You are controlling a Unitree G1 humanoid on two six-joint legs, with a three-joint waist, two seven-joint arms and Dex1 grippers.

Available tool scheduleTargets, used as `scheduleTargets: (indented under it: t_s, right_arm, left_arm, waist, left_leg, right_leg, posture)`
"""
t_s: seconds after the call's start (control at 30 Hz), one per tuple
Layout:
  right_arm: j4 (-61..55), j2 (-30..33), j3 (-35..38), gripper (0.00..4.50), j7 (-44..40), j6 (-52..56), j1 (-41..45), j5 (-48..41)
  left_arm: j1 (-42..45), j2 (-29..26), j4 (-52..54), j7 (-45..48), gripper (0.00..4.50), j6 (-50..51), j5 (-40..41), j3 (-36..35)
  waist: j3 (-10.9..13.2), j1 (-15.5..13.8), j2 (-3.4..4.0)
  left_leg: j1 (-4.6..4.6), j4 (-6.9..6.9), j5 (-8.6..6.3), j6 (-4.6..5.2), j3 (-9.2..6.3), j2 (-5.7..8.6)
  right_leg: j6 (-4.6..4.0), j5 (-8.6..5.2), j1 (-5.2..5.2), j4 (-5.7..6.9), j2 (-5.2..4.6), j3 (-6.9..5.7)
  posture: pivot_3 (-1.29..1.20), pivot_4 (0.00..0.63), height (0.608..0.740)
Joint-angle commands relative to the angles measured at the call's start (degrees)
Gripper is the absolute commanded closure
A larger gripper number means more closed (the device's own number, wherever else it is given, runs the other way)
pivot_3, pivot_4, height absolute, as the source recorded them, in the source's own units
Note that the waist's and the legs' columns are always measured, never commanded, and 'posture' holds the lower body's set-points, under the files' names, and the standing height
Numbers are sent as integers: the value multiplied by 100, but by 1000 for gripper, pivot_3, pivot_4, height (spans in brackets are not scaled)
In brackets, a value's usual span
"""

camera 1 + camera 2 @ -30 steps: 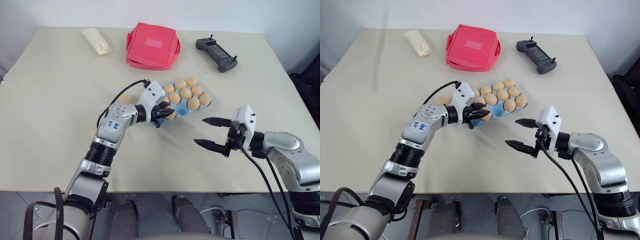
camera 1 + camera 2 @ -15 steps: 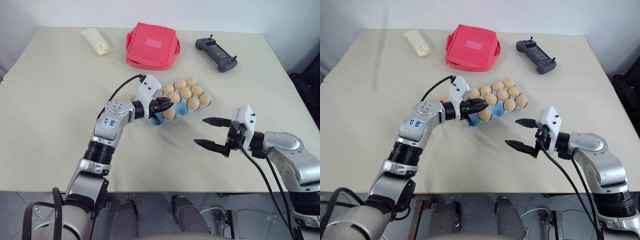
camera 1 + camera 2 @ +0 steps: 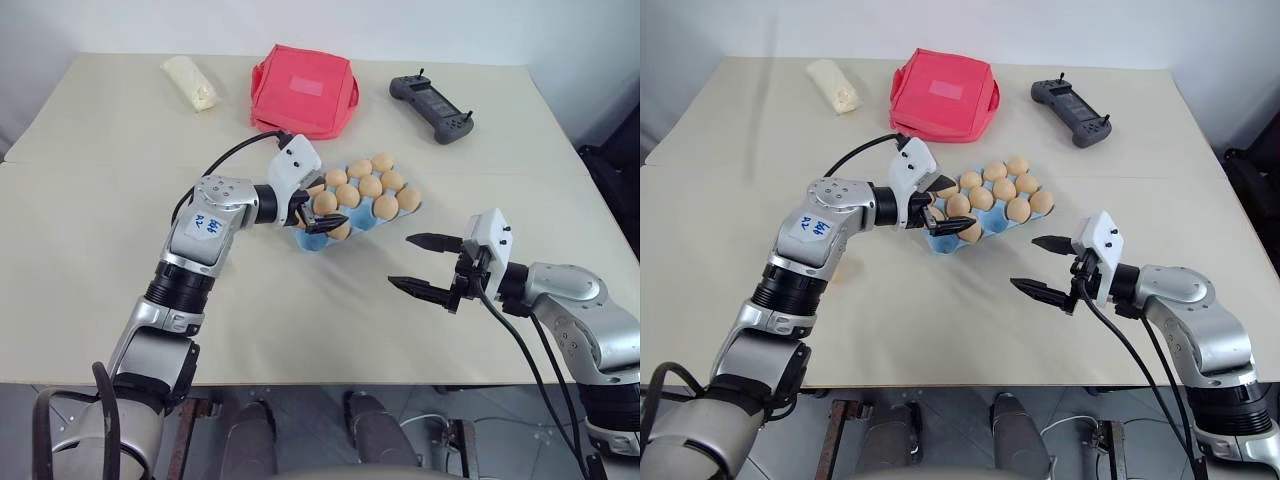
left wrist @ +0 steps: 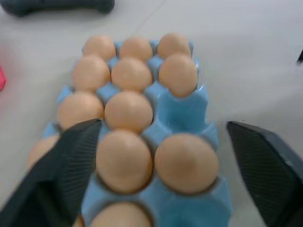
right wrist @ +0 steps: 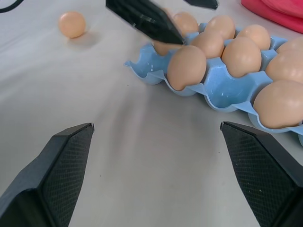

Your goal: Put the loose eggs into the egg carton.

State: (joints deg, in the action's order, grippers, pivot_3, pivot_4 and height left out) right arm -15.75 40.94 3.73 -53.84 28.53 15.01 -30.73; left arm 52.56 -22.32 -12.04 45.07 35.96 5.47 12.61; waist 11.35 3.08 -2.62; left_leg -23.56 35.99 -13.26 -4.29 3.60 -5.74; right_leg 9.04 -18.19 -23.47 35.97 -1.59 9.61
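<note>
Your left gripper (image 3: 322, 213) hangs over the near-left end of the carton (image 3: 395, 217), mid-frame in the left eye view, with its jaws spread wide and nothing between them; in its wrist view the black fingers (image 4: 61, 165) straddle the front cups, one of them empty. That reads as a placement just finished, so the step in hand is letting go. Most cups look filled, though two blue cups (image 4: 182, 101) on the outer row sit bare. A loose egg (image 5: 72, 24) lies on the table (image 3: 100, 260) well apart from the carton, at the upper left of the right wrist view. Your right gripper (image 3: 425, 265), lower right of the frame, is also wide open and empty, near the carton but not touching it. Next, I judge, you keep the left gripper at the carton and close it again there.
</note>
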Motion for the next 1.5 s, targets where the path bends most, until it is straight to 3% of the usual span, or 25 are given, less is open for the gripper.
scheduleTargets:
  t_s: [0.03, 0.53, 0.9, 1.03, 1.4, 1.5]
  right_arm:
    - [-175, -47, 114, 0, 34, -148, 11, -16]
    - [-211, -140, 109, 0, 148, -245, -96, 63]
    - [-300, -172, 135, 0, 264, -257, -212, 59]
    - [-287, -173, 137, 0, 280, -270, -212, 65]
    - [-206, -145, 118, 0, 275, -317, -169, 91]
    - [-187, -143, 110, 0, 270, -327, -151, 105]
  left_arm:
    - [302, -75, 150, 147, 31, 169, -124, 199]
    - [1043, 98, -835, 701, 31, -179, -511, 871]
    - [1217, 245, -1449, 785, 31, -529, -847, 976]
    - [1209, 298, -1479, 855, 927, -532, -887, 988]
    - [1151, 299, -1301, 898, 4488, -451, -843, 829]
    - [1146, 292, -1228, 878, 4488, -426, -815, 749]
  waist:
    - [0, 0, 0]
    - [0, 2, 0]
    - [0, 0, 0]
    - [0, -1, 0]
    - [0, 4, 0]
    - [0, 1, 0]
  left_leg:
    - [0, 1, 0, 0, 0, 0]
    - [-1, 0, 0, 1, 0, 0]
    - [-3, 1, -1, 1, 0, 0]
    - [-2, 1, -1, 2, 0, 0]
    - [-1, 3, -1, 2, 0, 0]
    - [-1, 5, 0, 3, 0, 0]
  right_leg:
    - [0, 0, 0, 0, 0, 0]
    - [-1, 0, -2, 0, 1, 0]
    - [-1, -1, -2, 0, 0, 0]
    - [-1, -1, -2, 1, 1, 0]
    - [-1, 0, -2, 4, 1, 0]
    - [0, 0, -2, 6, 1, 0]
  posture:
    - [0, 150, 740]
    - [0, 150, 740]
    - [0, 150, 740]
    - [0, 150, 740]
    - [0, 150, 740]
    - [0, 150, 740]
